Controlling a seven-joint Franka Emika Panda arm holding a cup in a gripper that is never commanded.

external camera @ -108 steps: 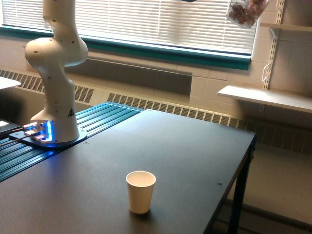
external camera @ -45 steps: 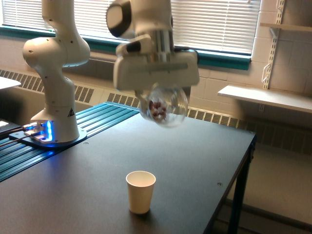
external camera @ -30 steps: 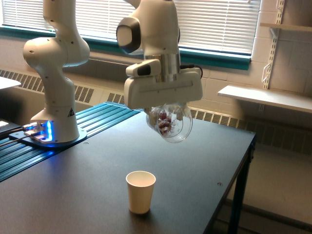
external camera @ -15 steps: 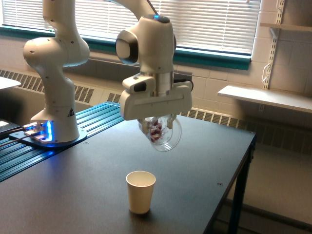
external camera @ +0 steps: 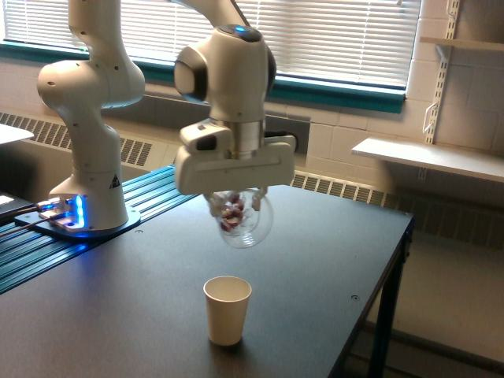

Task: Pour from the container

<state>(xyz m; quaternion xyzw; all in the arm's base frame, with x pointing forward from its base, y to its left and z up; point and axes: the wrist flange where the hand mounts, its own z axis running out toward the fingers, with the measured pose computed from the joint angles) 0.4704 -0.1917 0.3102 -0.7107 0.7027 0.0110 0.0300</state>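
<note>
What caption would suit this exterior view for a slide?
Robot gripper holds a clear container of reddish-brown pieces above a white paper cup on a dark table.

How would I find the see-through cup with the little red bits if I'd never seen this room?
Start at the big white robot arm standing at the dark table's far corner, and follow it to its gripper hanging over the table. The clear rounded container is clamped right under it, in the air above the white paper cup. Unlike that paper cup, you can see through it to reddish-brown pieces inside.
</note>
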